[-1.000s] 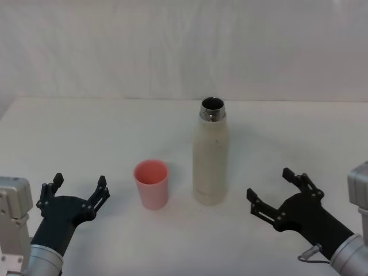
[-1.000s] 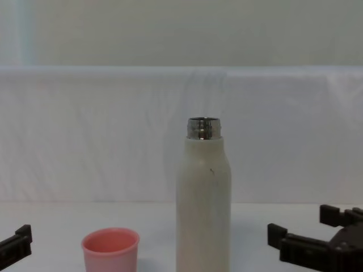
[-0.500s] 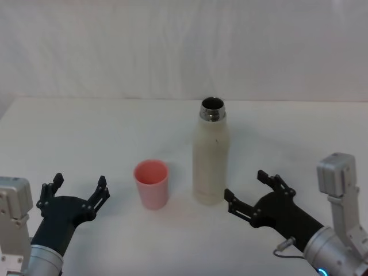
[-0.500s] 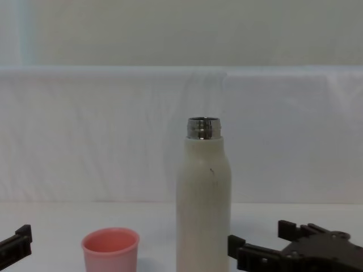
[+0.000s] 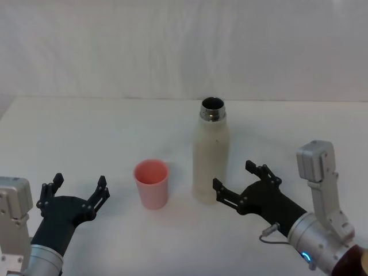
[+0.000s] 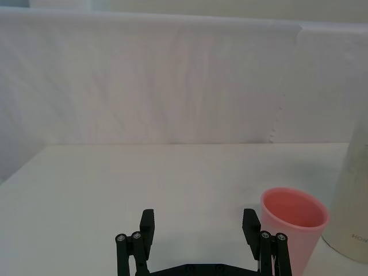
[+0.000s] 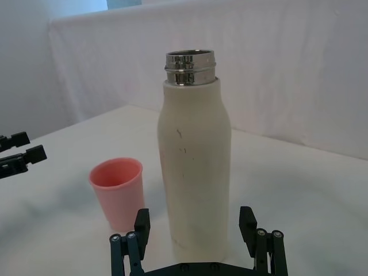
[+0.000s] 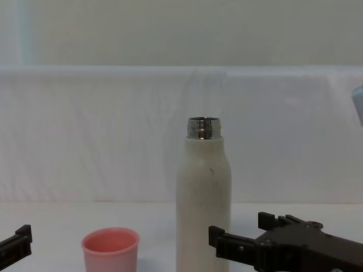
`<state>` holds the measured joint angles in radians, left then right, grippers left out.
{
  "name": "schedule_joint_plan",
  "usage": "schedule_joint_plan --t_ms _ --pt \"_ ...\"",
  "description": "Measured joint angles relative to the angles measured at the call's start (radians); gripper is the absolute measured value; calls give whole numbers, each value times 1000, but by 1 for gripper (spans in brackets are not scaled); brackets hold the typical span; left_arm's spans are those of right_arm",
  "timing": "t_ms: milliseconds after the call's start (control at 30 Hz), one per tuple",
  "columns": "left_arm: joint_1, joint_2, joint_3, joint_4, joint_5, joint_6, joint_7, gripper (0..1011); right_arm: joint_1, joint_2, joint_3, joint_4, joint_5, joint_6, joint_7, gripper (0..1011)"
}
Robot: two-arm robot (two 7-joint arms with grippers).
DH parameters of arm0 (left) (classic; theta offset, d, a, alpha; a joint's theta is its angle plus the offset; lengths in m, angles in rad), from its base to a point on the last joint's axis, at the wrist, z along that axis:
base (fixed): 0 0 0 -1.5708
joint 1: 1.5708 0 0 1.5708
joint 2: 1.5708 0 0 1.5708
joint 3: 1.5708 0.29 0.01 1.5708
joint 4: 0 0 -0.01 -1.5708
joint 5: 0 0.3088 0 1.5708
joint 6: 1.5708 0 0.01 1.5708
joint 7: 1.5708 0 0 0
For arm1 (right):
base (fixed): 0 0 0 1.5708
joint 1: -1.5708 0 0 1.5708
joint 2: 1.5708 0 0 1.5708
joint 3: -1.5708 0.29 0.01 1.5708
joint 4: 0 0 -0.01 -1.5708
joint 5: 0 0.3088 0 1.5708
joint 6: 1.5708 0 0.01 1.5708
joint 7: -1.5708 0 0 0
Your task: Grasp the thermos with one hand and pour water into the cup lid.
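1. Thermos (image 5: 210, 156): upright on the white table (image 5: 115, 132), near its middle. Cream body with small dark scuffs. Steel threaded neck uncapped, mouth open; the inside reads dark from the head view and the contents cannot be told.
2. Cup lid (image 5: 152, 183): pink, upright, mouth up, just left of the thermos and apart from it. Both wrist views show a bare pink interior with no liquid visible.
3. Right gripper (image 5: 237, 181): low over the table, at the lower right side of the thermos. Fingers spread wide, holding nothing. In the right wrist view the two fingers (image 7: 141, 221) stand on either side of the thermos base, with the body centred between them. Whether either fingertip touches the body cannot be told; in the head view the nearer tip sits right at its lower edge.
4. Right arm: reaches in from the lower right, black gripper body lying nearly level and aimed at the thermos.
5. Left gripper (image 5: 79, 188): at the near left of the table, low, well left of the cup lid. Fingers spread wide, nothing held. Left wrist view shows the cup lid ahead and off to one side of the fingers.
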<state>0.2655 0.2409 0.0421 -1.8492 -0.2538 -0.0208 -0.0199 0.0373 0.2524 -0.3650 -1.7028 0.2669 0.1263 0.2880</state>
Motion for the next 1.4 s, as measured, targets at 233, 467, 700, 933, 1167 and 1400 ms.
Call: schedule_joint_plan --t_ms 233,467,700,933,1167,1400 --pt "0 0 0 0 0 0 0 1001 29 -9 -8 24 -2 1 -2 1001" --pt "0 0 0 0 0 0 0 1001 61 -21 -20 46 -4 3 -3 1001" --pt "0 0 0 0 0 0 0 1001 83 -31 -32 64 -12 3 -4 1001" --pt "0 0 0 0 0 0 0 1001 103 -39 -41 81 -24 2 -8 1001" --pt "0 0 0 0 0 0 0 1001 125 -51 -46 104 -33 1 -11 1001" --pt "0 0 0 0 0 0 0 1001 141 -62 -48 128 -38 -5 -11 1001"
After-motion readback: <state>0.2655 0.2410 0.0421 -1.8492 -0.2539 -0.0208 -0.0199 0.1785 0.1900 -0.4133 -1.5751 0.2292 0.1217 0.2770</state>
